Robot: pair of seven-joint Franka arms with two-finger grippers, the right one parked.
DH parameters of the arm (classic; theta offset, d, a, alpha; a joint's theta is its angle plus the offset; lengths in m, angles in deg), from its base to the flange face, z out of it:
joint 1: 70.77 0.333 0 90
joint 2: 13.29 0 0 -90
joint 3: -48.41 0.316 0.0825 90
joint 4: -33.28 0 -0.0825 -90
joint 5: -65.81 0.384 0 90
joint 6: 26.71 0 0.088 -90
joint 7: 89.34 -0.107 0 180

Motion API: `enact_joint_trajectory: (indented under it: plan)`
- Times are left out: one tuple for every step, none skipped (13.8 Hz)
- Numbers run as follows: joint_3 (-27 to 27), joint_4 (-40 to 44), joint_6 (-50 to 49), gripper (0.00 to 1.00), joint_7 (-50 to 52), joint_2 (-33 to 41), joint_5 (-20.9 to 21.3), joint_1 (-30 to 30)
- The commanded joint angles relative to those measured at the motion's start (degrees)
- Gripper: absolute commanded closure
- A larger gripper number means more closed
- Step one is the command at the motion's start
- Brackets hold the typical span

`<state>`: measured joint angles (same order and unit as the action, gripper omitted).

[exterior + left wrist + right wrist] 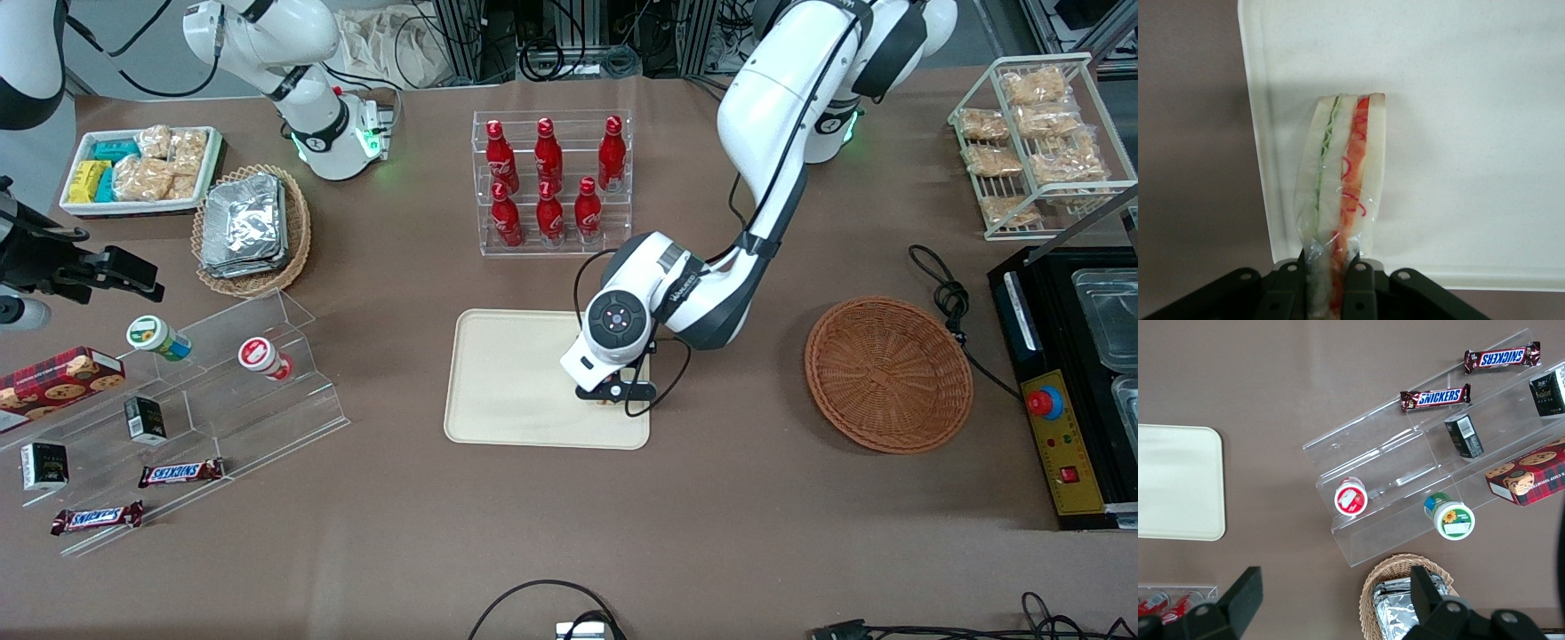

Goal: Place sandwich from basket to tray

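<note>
My gripper [613,391] hangs over the cream tray [507,382], near the tray's corner toward the working arm's end. It is shut on the sandwich [1341,180], a plastic-wrapped wedge of white bread with green and orange-red filling. In the left wrist view the fingers [1361,287] pinch the sandwich's narrow end, and the wedge stands on edge over the tray [1458,133], close to its rim. The arm hides the sandwich in the front view. The reddish-brown wicker basket [887,373] sits with nothing in it toward the working arm's end of the table.
A clear rack of red bottles [551,182] stands farther from the front camera than the tray. A black appliance [1071,391] and wire rack of snack packets [1031,142] lie past the basket. A stepped acrylic stand [204,391], foil-pack basket [251,229] and snack tray [142,169] lie toward the parked arm's end.
</note>
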<state>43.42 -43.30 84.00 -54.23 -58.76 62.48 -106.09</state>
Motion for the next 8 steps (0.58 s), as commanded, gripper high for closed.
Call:
enact_joint_trajectory:
  plan:
    - [0.15, -1.29, 1.61, 0.92, -1.62, 0.39, 0.16, 0.60]
    - [0.15, -1.20, 1.53, 0.56, -1.72, 0.47, 0.08, 0.61]
    - [0.33, -1.12, 1.09, 0.01, -1.89, 0.82, 0.16, 0.69]
    - [0.42, -0.94, 0.83, 0.00, -1.28, 1.35, 0.08, 0.78]
    - [0.59, -0.94, 0.56, 0.00, -0.75, 2.14, -0.18, 0.87]
    - [0.59, -1.03, -0.22, 0.00, -0.40, 3.10, -0.53, 1.31]
    - [0.51, -1.03, -2.23, 0.00, 0.12, 4.16, -0.62, 2.01]
    - [0.50, -1.03, -4.69, 0.00, 0.39, 5.47, -0.71, 2.71]
